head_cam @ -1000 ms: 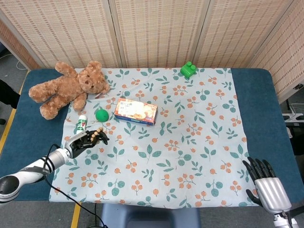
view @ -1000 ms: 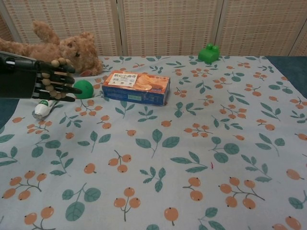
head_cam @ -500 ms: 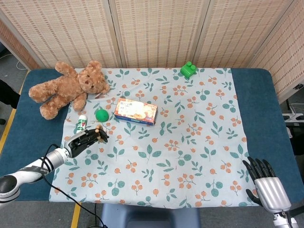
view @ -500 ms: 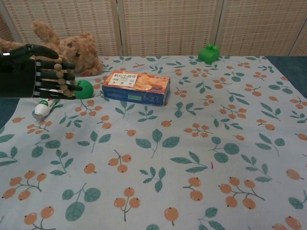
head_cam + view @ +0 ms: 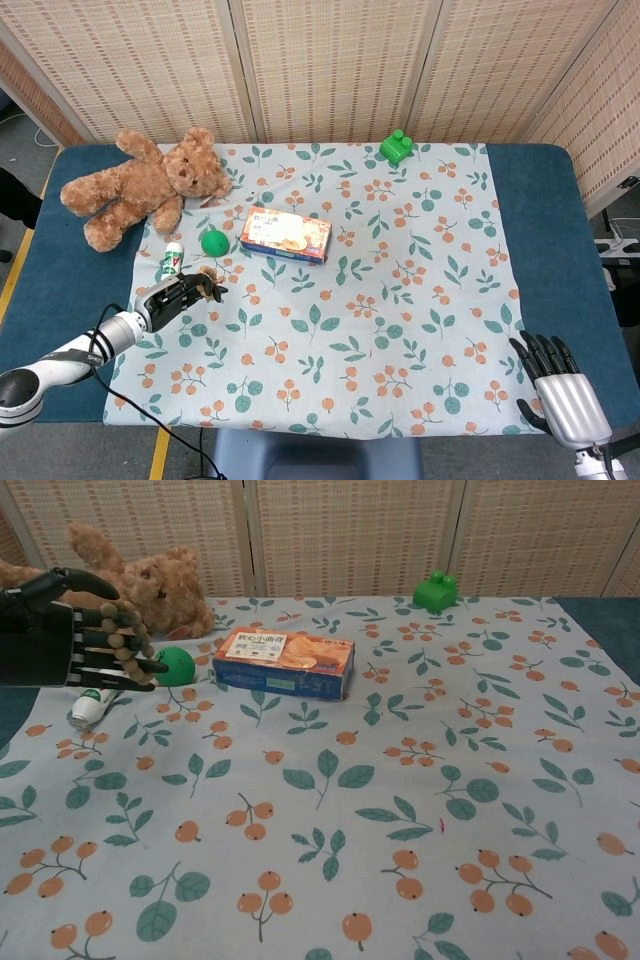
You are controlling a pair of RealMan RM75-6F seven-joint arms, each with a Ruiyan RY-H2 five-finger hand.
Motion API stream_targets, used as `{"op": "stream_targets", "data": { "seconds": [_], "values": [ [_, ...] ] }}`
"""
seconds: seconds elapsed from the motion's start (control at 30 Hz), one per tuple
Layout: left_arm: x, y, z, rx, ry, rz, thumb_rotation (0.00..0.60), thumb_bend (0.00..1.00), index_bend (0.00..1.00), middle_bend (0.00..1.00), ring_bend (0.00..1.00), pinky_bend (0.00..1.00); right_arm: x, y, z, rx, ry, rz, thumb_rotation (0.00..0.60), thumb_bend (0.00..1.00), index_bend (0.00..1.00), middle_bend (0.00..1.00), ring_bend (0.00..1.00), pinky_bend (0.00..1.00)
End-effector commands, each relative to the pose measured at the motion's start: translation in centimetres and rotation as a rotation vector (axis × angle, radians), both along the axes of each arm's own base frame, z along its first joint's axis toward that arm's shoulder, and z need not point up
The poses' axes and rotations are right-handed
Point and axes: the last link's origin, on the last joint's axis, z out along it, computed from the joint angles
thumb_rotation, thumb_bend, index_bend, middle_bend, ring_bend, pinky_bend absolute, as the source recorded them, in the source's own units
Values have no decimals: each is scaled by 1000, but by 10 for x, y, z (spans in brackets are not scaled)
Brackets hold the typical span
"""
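Left hand (image 5: 85,640), left edge of the chest frame, holds a string of wooden beads (image 5: 128,630) draped over its curled fingers. Right hand (image 5: 560,395), lower right of the head frame, spread, idle. Advice: keep the fingers curled and level so the beads cannot slip; stay clear of the green ball (image 5: 176,666).

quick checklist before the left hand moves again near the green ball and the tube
1. Left hand free of any object: not ok; a string of wooden beads lies across its fingers.
2. Green ball reachable: ok; it sits on the cloth just past the fingertips, apart from them.
3. Small tube out of the way: not ok; it lies directly beside the hand.
4. Snack box clear of the ball: ok; a gap shows between them.
5. Teddy bear clear of the hand: ok; it lies farther back.
6. Right hand out of the way: ok; open at the near right table edge.
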Motion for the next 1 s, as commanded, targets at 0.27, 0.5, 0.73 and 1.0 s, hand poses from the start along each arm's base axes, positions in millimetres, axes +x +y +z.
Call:
{"op": "stream_targets", "data": {
  "seconds": [0.27,0.5,0.73,1.0],
  "values": [
    [1,-1,0,-6,-1,17,403,812,637,549,227,10,1,2,0,5,-2,6,600,237,0,0,0,0],
    [3,-3,0,-17,21,-19,505,1000,573,540,226,10,1,2,1,0,-2,7,600,238,0,0,0,0],
    [5,-5,-2,-21,52,-79,600,1000,488,456,198,9,1,2,1,-5,-4,8,600,238,0,0,0,0],
    [4,-7,-2,-20,34,-96,600,869,400,412,167,6,1,2,2,-5,-5,7,600,237,0,0,0,0]
  ]
}}
